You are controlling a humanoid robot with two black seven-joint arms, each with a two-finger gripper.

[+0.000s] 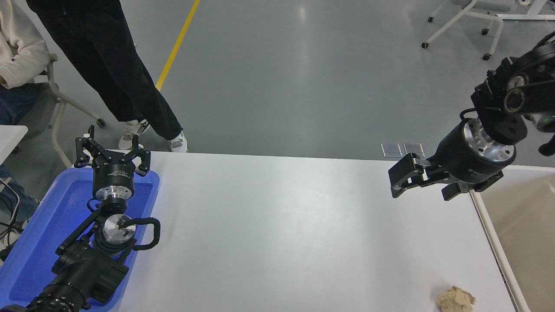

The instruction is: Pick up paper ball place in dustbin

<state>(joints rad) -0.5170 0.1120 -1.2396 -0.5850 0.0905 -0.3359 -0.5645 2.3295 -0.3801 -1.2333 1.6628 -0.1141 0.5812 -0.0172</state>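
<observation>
The paper ball [455,299], a crumpled tan wad, lies on the white table [282,225] near its front right corner. The dustbin [492,236], cream-rimmed with beige inner walls, stands against the table's right edge, partly cut off by the picture. My right gripper [421,190] hangs open and empty over the table's far right part, just left of the dustbin's far corner and well behind the paper ball. My left gripper [112,151] is parked open over the far end of the blue tray.
A blue plastic tray [47,225] sits at the table's left end under my left arm. A person's legs [130,86] stand behind the table's far left corner, beside a seated person and chair [52,99]. Wheeled chair legs [459,26] stand at the far right.
</observation>
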